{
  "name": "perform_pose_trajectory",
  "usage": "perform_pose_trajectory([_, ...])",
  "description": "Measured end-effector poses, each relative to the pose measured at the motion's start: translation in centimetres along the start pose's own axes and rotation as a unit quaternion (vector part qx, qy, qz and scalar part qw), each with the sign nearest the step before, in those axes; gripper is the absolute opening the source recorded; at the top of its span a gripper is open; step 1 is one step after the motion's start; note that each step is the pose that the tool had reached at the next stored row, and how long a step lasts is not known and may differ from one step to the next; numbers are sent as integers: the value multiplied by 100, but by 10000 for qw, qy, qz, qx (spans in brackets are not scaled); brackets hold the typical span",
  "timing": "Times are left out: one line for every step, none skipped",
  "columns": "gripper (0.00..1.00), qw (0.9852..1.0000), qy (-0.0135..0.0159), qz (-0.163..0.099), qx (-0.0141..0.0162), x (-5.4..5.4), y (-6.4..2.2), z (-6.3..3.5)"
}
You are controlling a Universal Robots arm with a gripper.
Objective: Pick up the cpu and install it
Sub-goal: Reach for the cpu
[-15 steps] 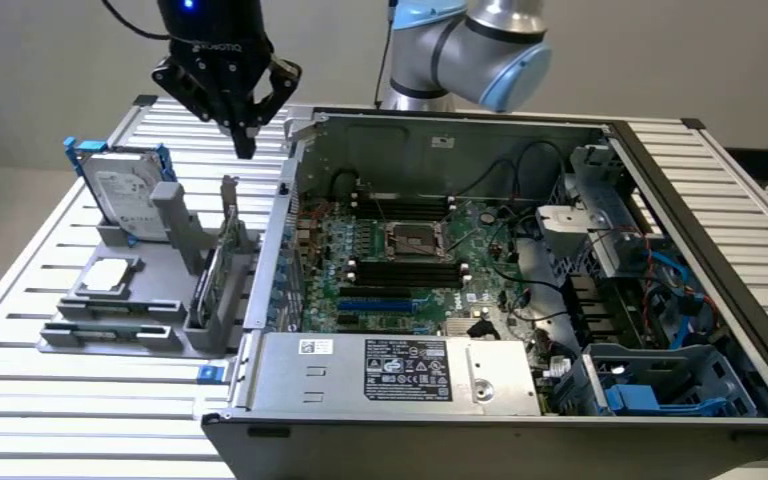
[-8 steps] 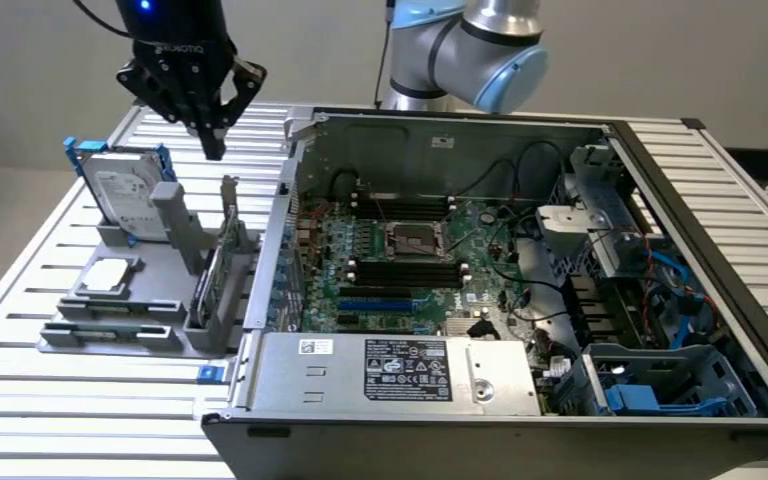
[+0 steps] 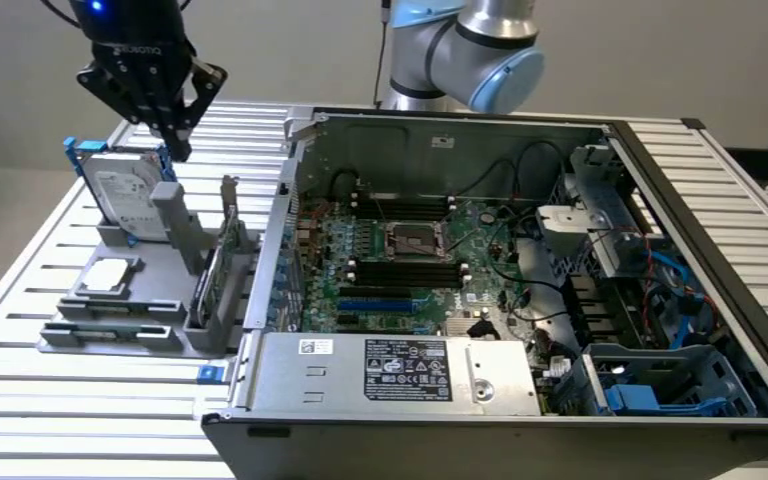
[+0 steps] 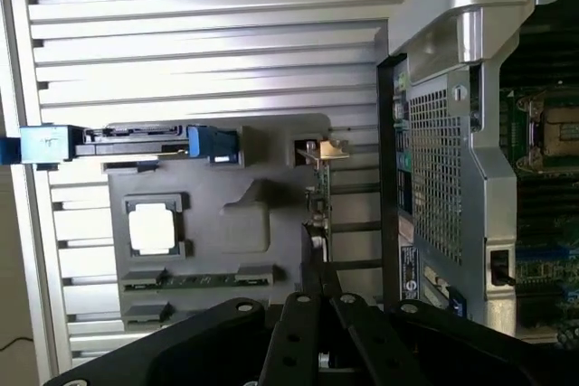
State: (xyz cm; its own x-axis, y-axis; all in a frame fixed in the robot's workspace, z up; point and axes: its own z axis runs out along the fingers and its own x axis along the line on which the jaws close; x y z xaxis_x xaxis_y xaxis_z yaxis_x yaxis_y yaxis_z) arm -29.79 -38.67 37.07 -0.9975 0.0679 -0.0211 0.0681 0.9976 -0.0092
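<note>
The cpu (image 3: 111, 275) is a small silver square lying flat in a pocket of the grey holder (image 3: 117, 335), at the exterior view's left. In the wrist view the cpu (image 4: 152, 228) shows as a bright square seen from above. My gripper (image 3: 176, 148) hangs high over the holder's right side, above the upright expansion card (image 3: 124, 190), well above and to the right of the cpu. Its black fingers (image 4: 312, 264) are shut together with nothing between them. The bare cpu socket (image 3: 411, 238) sits mid-motherboard inside the open computer case (image 3: 704, 250).
The holder also carries an upright expansion card (image 3: 231, 250) and a memory stick (image 3: 104, 330). The case wall (image 3: 284, 230) stands just to the holder's right in the exterior view. A power supply (image 3: 404, 370) fills the case's near end. Slatted table (image 3: 37, 420) lies around.
</note>
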Motion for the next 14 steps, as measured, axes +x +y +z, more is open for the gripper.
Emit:
perform_pose_trajectory([11,10000,-1,-1,12,46,3,4])
perform_pose_trajectory([11,10000,-1,0,23,92,6,9])
perform_pose_trajectory([11,10000,-3,0,34,139,9,14])
perform_pose_trajectory([11,10000,-4,-1,45,186,12,18])
perform_pose_trajectory([11,10000,-4,-1,55,228,14,22])
perform_pose_trajectory([11,10000,-5,-2,67,274,17,27])
perform_pose_trajectory([11,10000,-5,-2,78,320,20,31])
perform_pose_trajectory([11,10000,-6,-1,87,367,22,37])
perform_pose_trajectory([11,10000,-6,-2,94,412,25,43])
perform_pose_trajectory([11,9999,-7,-2,100,457,27,50])
perform_pose_trajectory([11,9999,-7,-3,106,503,29,56])
perform_pose_trajectory([11,9999,-7,-2,112,552,32,65])
perform_pose_trajectory([11,9999,-8,-2,114,598,34,74])
perform_pose_trajectory([11,9999,-8,-2,116,641,36,84])
